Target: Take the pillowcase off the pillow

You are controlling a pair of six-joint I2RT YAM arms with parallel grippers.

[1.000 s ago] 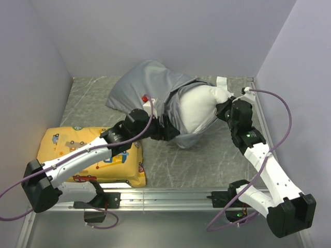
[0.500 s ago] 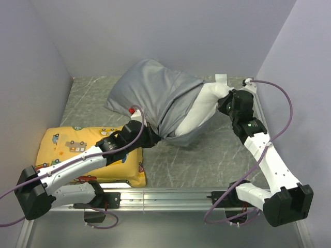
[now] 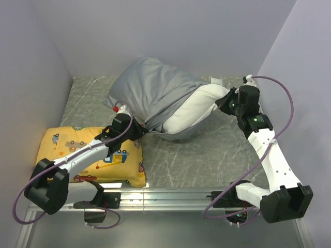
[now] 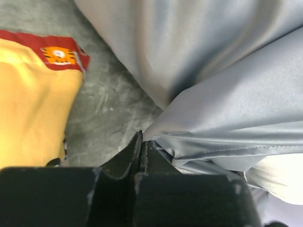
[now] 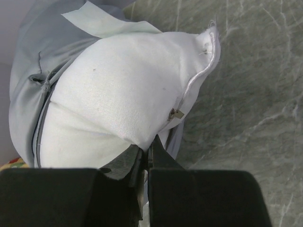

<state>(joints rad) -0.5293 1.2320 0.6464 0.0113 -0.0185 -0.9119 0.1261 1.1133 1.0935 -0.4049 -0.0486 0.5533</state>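
Note:
The grey pillowcase [image 3: 150, 93] covers the far left part of the white pillow [image 3: 191, 111], whose right end sticks out bare. My left gripper [image 3: 140, 129] sits at the case's near hem, shut on a fold of grey cloth. In the left wrist view the pillowcase [image 4: 213, 71] runs into the closed left gripper [image 4: 142, 141]. My right gripper [image 3: 223, 103] is shut on the pillow's exposed right corner. The right wrist view shows the pillow [image 5: 123, 94] pinched in the right gripper [image 5: 147, 152], with the pillowcase [image 5: 26, 80] bunched at the left.
A yellow cartoon-print pillow [image 3: 88, 155] lies at the near left under my left arm, also seen as a yellow pillow [image 4: 33, 109]. Pale lavender-grey walls close in the marbled tabletop [image 3: 217, 150] on three sides. A metal rail [image 3: 170, 196] runs along the near edge.
My left gripper has shut on the pillowcase hem and drawn back to the left. The right gripper has held the pillow's corner at the far right, stretching the bundle out.

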